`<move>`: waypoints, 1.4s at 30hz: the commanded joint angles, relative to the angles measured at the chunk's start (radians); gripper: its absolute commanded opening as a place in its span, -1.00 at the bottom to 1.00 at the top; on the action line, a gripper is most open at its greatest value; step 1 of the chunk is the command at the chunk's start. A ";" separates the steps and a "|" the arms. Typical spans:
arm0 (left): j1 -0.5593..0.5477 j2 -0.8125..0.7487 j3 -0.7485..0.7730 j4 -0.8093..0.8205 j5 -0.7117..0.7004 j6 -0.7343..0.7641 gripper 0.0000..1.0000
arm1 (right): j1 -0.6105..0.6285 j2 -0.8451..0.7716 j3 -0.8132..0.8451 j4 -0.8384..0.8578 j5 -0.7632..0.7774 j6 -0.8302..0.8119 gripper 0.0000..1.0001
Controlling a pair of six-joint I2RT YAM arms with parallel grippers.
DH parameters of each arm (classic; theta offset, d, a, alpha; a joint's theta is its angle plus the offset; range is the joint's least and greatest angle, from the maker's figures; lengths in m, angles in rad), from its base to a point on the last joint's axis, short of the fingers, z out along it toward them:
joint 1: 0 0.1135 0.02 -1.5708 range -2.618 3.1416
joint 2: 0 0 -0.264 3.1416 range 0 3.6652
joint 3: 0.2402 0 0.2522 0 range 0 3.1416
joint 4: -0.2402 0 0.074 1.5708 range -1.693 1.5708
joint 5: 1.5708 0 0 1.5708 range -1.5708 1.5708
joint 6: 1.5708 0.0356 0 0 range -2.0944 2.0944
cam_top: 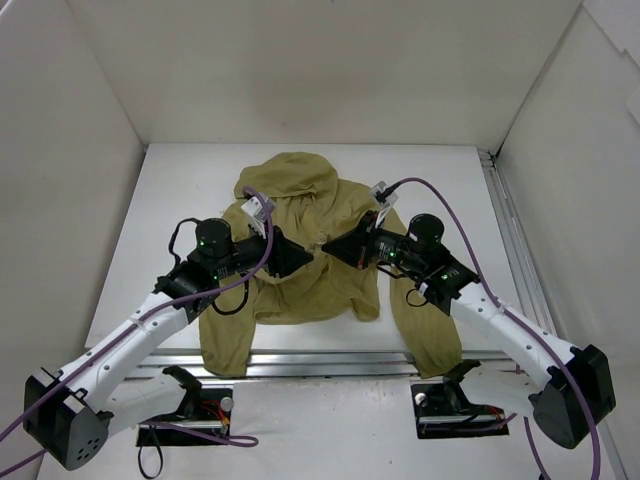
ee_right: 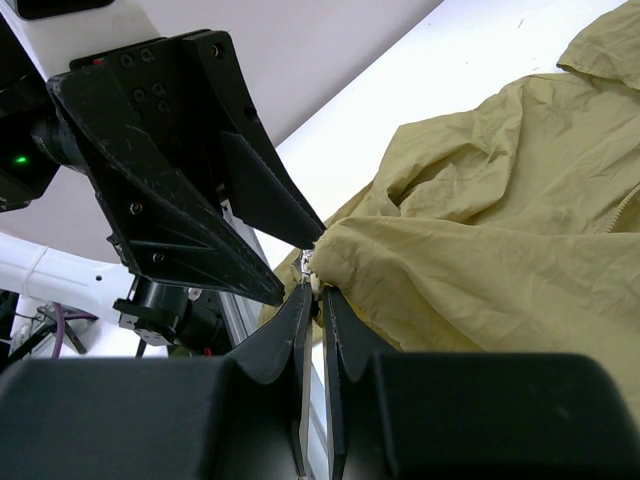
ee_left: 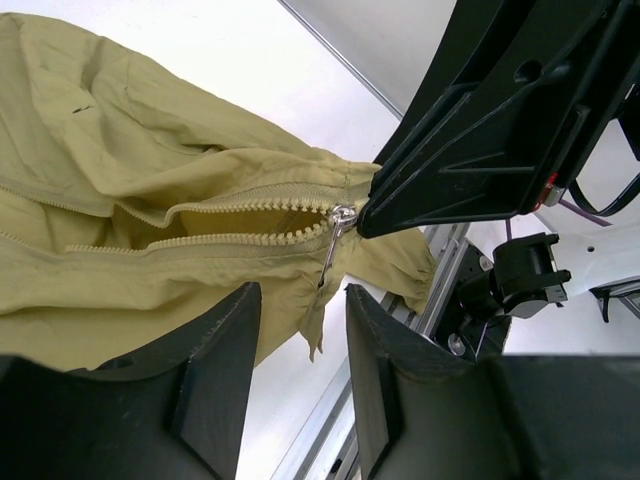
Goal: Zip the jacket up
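The olive-khaki jacket (cam_top: pixel 300 240) lies on the white table, hood at the back, both sleeves hanging over the front edge. In the left wrist view its zipper (ee_left: pixel 200 225) is parted, with the silver slider (ee_left: pixel 342 214) at the end and the pull tab hanging. My right gripper (cam_top: pixel 332 248) is shut on the slider (ee_right: pixel 312 270), its black fingers (ee_left: pixel 440 160) touching it. My left gripper (cam_top: pixel 303 258) is open, its fingers (ee_left: pixel 215 340) on either side of the hanging fabric just short of the pull tab. In the right wrist view the left gripper's fingers (ee_right: pixel 180 230) spread open.
A metal rail (cam_top: pixel 330 362) runs along the table's front edge, with the arm bases below it. White walls (cam_top: pixel 60 150) close in the table on three sides. Purple cables (cam_top: pixel 450 200) loop over both arms.
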 commanded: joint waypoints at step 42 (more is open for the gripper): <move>-0.024 0.001 0.084 0.053 -0.103 0.063 -1.00 | -0.005 -0.089 0.139 -0.175 0.015 -0.103 -1.00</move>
